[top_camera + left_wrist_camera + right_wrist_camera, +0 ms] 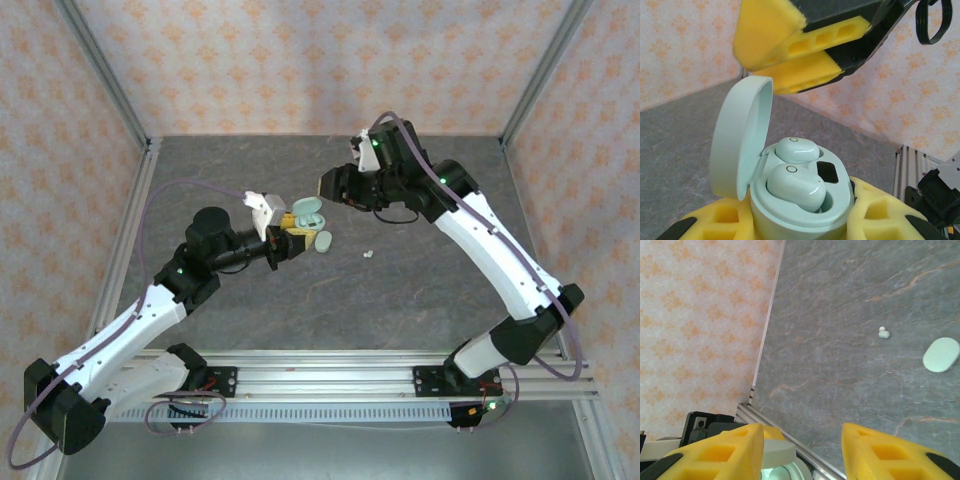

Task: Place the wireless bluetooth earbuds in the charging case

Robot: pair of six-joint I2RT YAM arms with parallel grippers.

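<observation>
Top external view shows the grey table (420, 300), where the left gripper (292, 243) clamps the open case (800, 220). The right gripper (802, 440) hangs just above that case, fingers spread apart. Two seated earbuds (795, 185) sit inside the case; a flat pale-mint oval piece and two tiny pale bits lie on the table right of it.

You are looking into a booth where wall panels (330, 60) are showing a pale peach ground with a repeating orange floral print on three sides. A grey stone-look tabletop (330, 310) is spreading between them, with thin rust-coloured veins running across it. Aluminium posts (105, 75) are rising at the back corners, and aluminium rails (330, 378) are lying along the near edge. Soft light is falling evenly.
</observation>
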